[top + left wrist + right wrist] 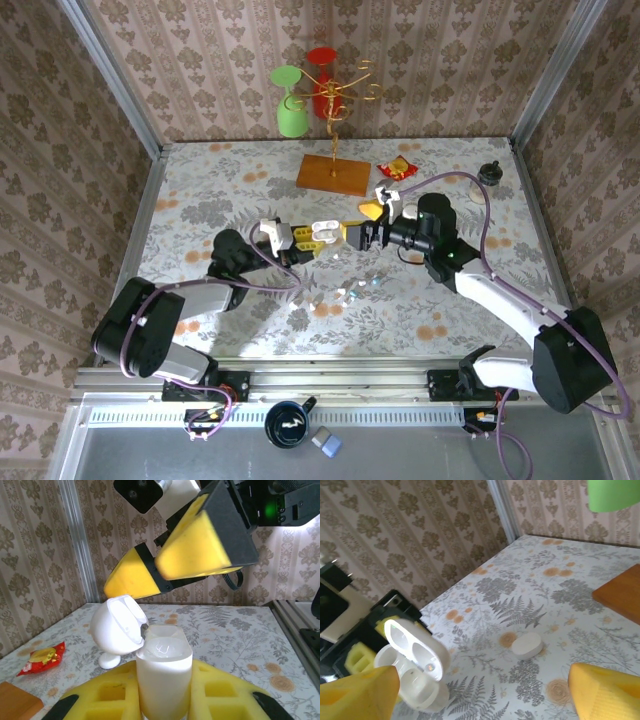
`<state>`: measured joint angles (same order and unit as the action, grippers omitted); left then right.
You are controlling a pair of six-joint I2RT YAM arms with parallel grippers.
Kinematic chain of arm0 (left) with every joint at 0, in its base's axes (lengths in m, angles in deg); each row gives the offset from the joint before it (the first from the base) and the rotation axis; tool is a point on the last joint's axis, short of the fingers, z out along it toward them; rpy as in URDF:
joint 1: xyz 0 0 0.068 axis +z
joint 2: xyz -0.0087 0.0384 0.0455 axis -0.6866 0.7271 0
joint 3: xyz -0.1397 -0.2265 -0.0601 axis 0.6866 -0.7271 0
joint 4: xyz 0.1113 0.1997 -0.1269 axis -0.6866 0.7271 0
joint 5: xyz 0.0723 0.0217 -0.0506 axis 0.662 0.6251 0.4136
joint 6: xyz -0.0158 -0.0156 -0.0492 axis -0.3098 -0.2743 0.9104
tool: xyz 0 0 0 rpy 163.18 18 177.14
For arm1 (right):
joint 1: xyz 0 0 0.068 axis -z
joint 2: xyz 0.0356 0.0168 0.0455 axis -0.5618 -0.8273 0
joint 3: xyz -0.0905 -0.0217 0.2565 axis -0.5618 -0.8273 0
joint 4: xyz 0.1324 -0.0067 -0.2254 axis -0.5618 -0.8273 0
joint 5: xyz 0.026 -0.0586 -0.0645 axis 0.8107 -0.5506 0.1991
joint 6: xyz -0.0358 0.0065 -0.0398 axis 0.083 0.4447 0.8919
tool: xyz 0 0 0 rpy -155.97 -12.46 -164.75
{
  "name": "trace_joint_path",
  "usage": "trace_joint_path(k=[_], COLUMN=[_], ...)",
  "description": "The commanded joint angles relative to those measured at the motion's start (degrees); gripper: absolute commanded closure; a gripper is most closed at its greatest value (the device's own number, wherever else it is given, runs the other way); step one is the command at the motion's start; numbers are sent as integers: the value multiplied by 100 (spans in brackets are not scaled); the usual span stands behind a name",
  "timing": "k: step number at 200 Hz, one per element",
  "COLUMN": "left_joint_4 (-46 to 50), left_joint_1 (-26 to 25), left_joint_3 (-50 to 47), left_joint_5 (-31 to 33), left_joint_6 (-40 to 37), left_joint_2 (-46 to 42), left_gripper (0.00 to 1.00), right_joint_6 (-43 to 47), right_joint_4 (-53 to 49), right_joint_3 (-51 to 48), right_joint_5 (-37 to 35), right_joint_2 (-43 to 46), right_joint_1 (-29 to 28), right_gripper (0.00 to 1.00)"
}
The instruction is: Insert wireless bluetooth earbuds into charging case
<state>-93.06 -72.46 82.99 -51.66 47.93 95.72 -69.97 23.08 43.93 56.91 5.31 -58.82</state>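
Observation:
My left gripper (316,237) is shut on a white charging case (164,672), held upright between its yellow pads (100,697). The case's lid (117,627) is swung open to the left. In the right wrist view the open case (412,652) shows two hollow sockets. My right gripper (480,700) is open, with nothing between its fingers. Its yellow fingers (200,545) hang just above the case. Tiny pale pieces that look like the earbuds (355,293) lie on the table in front of both grippers.
A small white oval pebble (527,645) lies on the table beyond the case. A wooden stand (335,172) with a green and a red cup stands at the back. A red snack packet (398,168) and a black knob (490,172) lie at the back right.

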Motion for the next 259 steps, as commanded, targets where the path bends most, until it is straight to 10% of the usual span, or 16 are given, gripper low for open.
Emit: trace_joint_path(k=[1,102,238,259], left_joint_4=[-245,-263,-264,-268], left_joint_1=[82,19,-148,-148], left_joint_3=[228,801,902,902], left_joint_5=[-646,-510,-447,-423], left_joint_6=[484,2487,2625,2603], left_joint_2=[98,344,339,369], left_gripper=[100,100,100,88], right_joint_6=[-109,-108,-156,-10], right_joint_4=[237,748,950,842], right_joint_3=[-94,40,55,31], right_joint_5=[801,1565,1671,1627], right_joint_2=[101,-412,-425,-312], right_joint_1=[30,-14,-41,-39], right_gripper=[15,34,82,86])
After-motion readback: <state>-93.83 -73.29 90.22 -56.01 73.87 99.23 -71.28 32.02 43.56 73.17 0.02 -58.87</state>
